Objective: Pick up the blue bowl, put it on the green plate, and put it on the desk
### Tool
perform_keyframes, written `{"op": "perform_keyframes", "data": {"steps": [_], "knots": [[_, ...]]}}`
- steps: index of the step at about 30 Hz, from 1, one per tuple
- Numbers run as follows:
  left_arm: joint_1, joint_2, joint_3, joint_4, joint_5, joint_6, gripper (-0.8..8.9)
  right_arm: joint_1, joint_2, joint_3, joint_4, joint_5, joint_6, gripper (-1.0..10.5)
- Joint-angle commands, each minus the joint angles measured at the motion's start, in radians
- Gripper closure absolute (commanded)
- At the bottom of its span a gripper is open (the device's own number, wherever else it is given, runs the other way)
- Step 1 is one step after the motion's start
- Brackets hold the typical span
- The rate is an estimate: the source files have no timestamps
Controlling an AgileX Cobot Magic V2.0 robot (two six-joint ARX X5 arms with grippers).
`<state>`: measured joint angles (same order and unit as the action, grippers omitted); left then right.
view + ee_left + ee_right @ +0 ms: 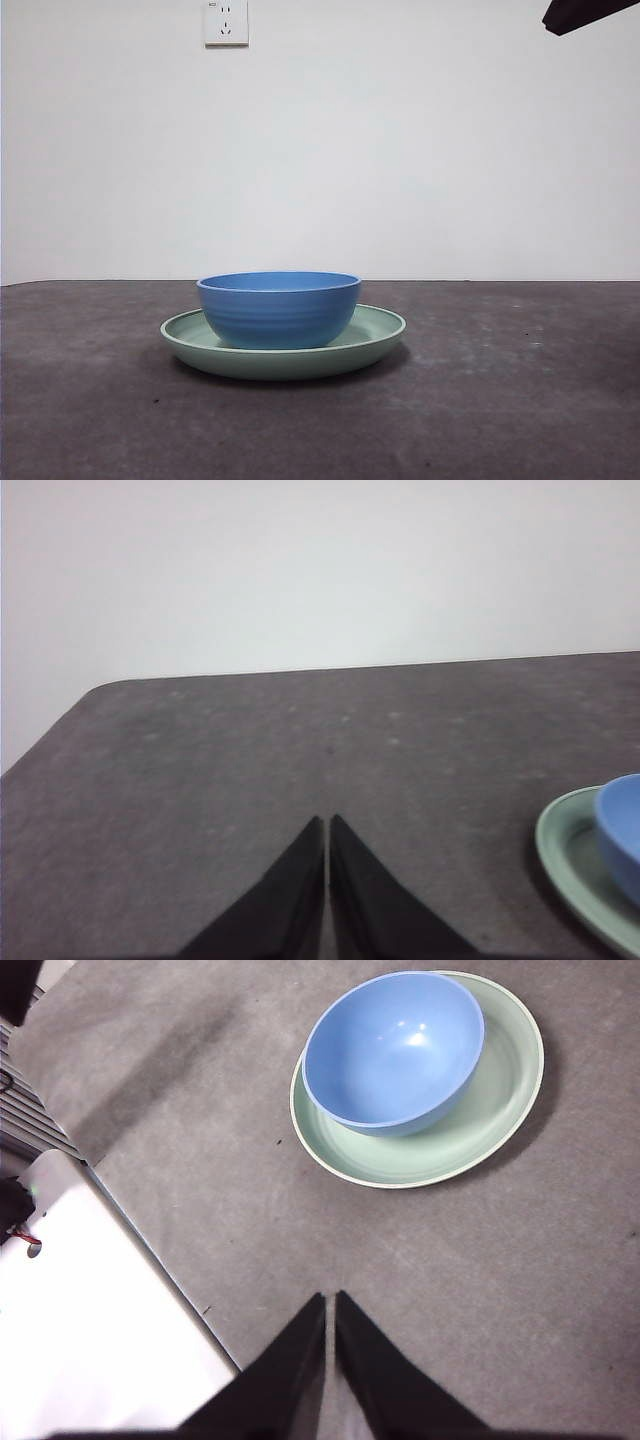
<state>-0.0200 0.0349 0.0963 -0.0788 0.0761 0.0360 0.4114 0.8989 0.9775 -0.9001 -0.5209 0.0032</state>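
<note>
The blue bowl (279, 308) sits upright on the green plate (380, 330), slightly left of the plate's middle, on the desk (500, 400). The right wrist view shows the bowl (393, 1050) empty, resting on the plate (490, 1120). My right gripper (329, 1305) is shut and empty, high above the desk and apart from the plate. My left gripper (327, 828) is shut and empty, high over bare desk, with the plate (565, 855) and bowl (625, 830) off to its side. A black arm tip (585, 14) shows at the front view's top right corner.
A white wall with a socket (226, 22) stands behind the desk. The right wrist view shows the desk's edge with a white surface (90, 1330) and dark equipment (25, 1110) beyond it. The desk's rounded corner (95, 695) shows in the left wrist view.
</note>
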Motion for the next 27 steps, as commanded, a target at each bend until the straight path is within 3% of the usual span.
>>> {"op": "perform_keyframes", "data": {"steps": [1,16,27], "knots": [[0.002,-0.026,-0.029,0.011,-0.010,-0.003,8.05,0.005,0.008,0.017,0.010,-0.003,-0.012,9.4],[0.002,-0.032,-0.085,-0.109,-0.013,-0.003,8.05,0.005,0.008,0.017,0.010,-0.003,-0.013,9.4],[0.002,-0.032,-0.085,-0.108,-0.013,-0.026,8.05,0.005,0.008,0.017,0.010,-0.003,-0.013,9.4]]}}
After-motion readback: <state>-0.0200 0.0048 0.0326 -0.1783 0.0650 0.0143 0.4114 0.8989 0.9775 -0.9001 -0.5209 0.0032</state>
